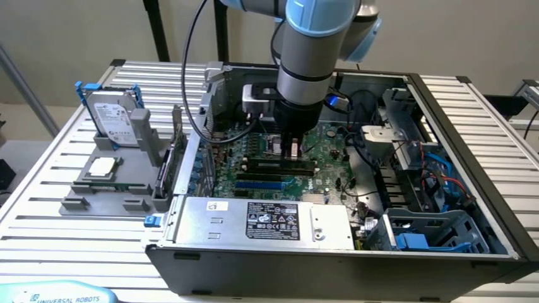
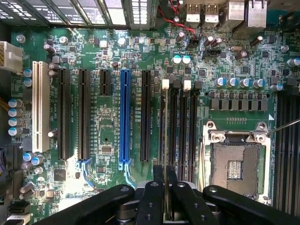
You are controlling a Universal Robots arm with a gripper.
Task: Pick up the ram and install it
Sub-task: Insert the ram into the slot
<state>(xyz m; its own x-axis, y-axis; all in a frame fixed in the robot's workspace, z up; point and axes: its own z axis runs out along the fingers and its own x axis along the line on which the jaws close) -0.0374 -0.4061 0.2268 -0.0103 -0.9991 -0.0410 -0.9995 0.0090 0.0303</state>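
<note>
1. Because the stick must enter its socket edge-first, the gripper (image 2: pixel 165 172) is clamped on the ram (image 2: pixel 165 140). One finger (image 2: pixel 157 180) sits on each flat face, and the board is held upright, seen edge-on as a thin line.
2. The ram hangs directly over the memory slots (image 2: pixel 180 126), parallel to them. It is lined up w/ the slot whose white latch (image 2: pixel 165 84) marks the far end. Whether the lower edge touches the slot yet cannot be told.
3. Just beside the slots lies the open CPU socket (image 2: pixel 234 166). Its metal frame is close to the fingers, so the narrow grip prob. serves to keep them clear of it.
4. Farther across the motherboard (image 2: pixel 103 122) stand the long black expansion slots and one blue slot (image 2: pixel 124 117), all well apart from the held stick.
5. Exterior view: the arm reaches straight down into the PC case (image 1: pixel 463 126), which lies on its side w/ the panel off so the board faces up. The gripper (image 1: pixel 293 151) is low over the mobo centre.
6. The power supply (image 1: pixel 261 221) fills the case's near side.
7. Outside the case, at the exterior view's left, a grey parts fixture (image 1: pixel 84 202) props a hard drive (image 1: pixel 113 120) upright, well apart from the work.
</note>
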